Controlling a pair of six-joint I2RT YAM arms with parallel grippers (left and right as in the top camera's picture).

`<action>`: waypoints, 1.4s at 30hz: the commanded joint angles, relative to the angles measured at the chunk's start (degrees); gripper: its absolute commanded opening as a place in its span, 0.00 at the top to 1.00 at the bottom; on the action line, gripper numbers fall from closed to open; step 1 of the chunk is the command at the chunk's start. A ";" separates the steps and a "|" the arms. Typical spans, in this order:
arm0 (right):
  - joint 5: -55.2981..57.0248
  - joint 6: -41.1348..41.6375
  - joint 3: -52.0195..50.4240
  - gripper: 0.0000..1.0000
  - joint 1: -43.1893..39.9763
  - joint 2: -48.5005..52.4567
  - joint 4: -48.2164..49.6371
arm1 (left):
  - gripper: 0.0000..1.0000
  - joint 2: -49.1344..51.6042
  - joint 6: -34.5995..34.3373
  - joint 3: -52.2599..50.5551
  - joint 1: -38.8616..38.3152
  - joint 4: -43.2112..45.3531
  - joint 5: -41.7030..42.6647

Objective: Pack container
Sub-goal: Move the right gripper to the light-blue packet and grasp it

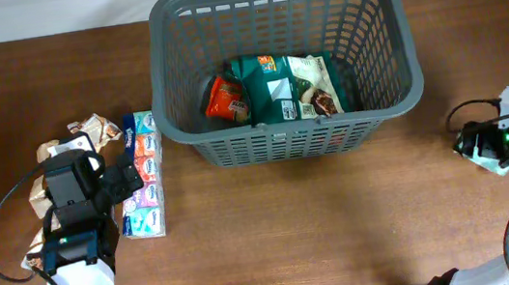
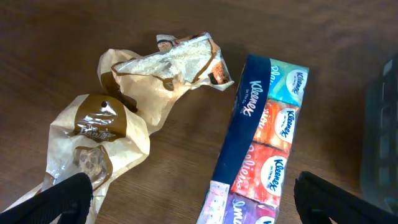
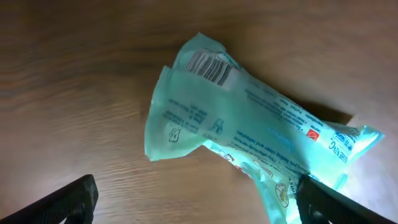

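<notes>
Starting with the left gripper [image 2: 193, 190], its fingers are seen spread wide, with nothing grasped. Between and beneath them lie a tissue pack [image 2: 261, 143] and two crumpled beige packets [image 2: 99, 137]; no contact with either can be made out. The right gripper [image 3: 196, 193] is likewise held wide open and empty above a mint packet [image 3: 249, 137]. Its right finger is close to the packet's edge, but whether it touches cannot be told.

The basket [image 1: 293, 143] is set upright at the far middle of the table [image 1: 342, 219], between the two arms, with its mouth facing up. Its long axis runs left to right in the overhead view. On its base an orange packet [image 1: 225, 97], a green packet [image 1: 265, 88] and a white packet [image 1: 315, 81] are laid side by side. The tissue pack is placed just left of the basket, its length running roughly front to back.

The table is of dark brown wood grain, and a pale strip is seen beyond its far edge.
</notes>
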 commanded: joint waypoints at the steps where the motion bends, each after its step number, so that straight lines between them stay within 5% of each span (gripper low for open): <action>1: -5.99 -8.07 -0.39 0.01 0.33 -0.76 -0.02 | 0.01 0.31 -0.07 -0.37 0.24 -0.07 0.02; 6: -1.66 -4.02 -0.39 0.01 0.31 -0.76 2.10 | 0.01 0.31 -0.07 -0.37 0.24 -0.02 0.02; 12: 8.79 21.27 0.63 0.01 0.26 -0.83 6.25 | 0.01 0.31 -0.09 -0.37 0.24 -0.02 0.02; 22: 25.00 47.54 1.16 0.01 0.26 -0.81 -0.37 | 0.01 0.31 -0.09 -0.37 0.24 -0.04 0.02; 42: 12.41 88.59 1.16 0.01 0.28 -0.81 -0.59 | 0.01 0.31 -0.09 -0.37 0.24 -0.04 0.04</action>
